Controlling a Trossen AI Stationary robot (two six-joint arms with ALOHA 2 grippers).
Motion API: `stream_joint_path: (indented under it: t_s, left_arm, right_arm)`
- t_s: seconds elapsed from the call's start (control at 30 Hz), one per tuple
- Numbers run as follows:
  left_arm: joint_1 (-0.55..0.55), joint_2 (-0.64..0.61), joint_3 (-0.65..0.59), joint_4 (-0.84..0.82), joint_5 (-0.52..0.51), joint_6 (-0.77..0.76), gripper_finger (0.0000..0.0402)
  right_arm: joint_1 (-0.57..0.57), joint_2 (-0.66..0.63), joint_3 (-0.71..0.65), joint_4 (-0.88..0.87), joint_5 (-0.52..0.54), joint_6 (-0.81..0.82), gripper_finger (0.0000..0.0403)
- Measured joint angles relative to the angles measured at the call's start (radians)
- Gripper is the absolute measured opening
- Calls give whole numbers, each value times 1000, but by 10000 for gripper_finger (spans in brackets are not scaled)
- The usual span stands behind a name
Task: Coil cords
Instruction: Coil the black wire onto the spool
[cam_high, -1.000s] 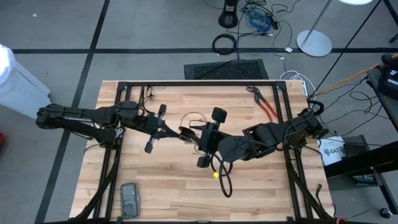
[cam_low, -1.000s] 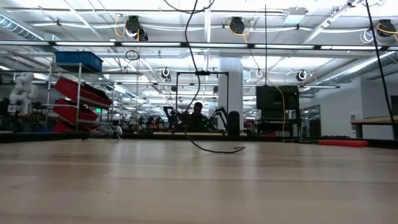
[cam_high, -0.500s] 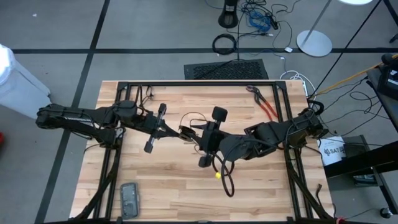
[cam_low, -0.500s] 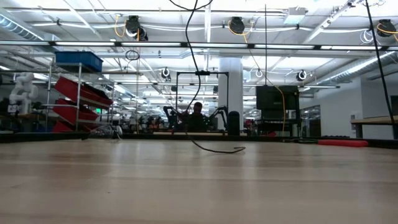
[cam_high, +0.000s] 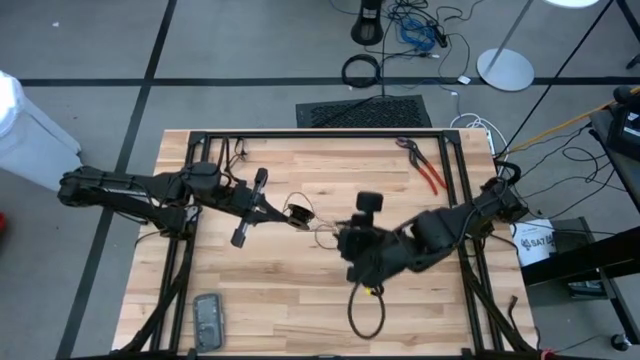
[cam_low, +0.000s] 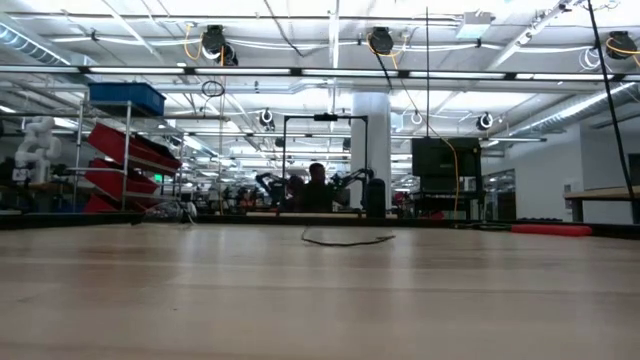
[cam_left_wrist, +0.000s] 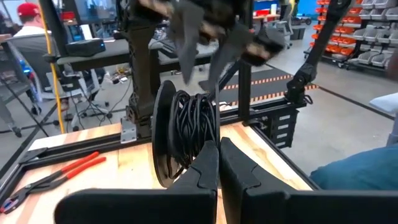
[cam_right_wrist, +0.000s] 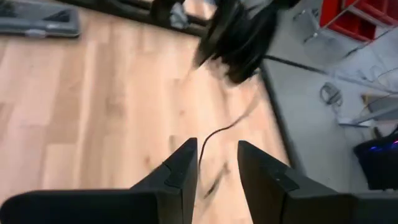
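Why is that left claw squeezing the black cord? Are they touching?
Touching. The left wrist view shows the left end effector shut, with the coiled cord pinched between its fingertips.

Counter (cam_high: 280, 290): pale wood planks, striped grain, black frame.
Cord (cam_left_wrist: 193, 127): black, coiled.
Pliers (cam_high: 428, 172): red handles, dark jaws.
Floor mat (cam_high: 365, 111): black, fine grid pattern.
Flat device (cam_high: 208, 322): grey.
Storage bins (cam_low: 130, 150): red; blue box above.
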Motion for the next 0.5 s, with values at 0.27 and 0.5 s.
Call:
stream_joint_path:
  t_s: [0.27, 0.5]
  left_arm:
    - [-41, 0, 0, -3, 0, 0, 2]
    - [-75, 0, 0, -4, -16, 1, 2]
  right_arm:
    - [89, 3, -292, 347, 29, 70, 103]
    - [70, 4, -544, 733, 118, 40, 103]
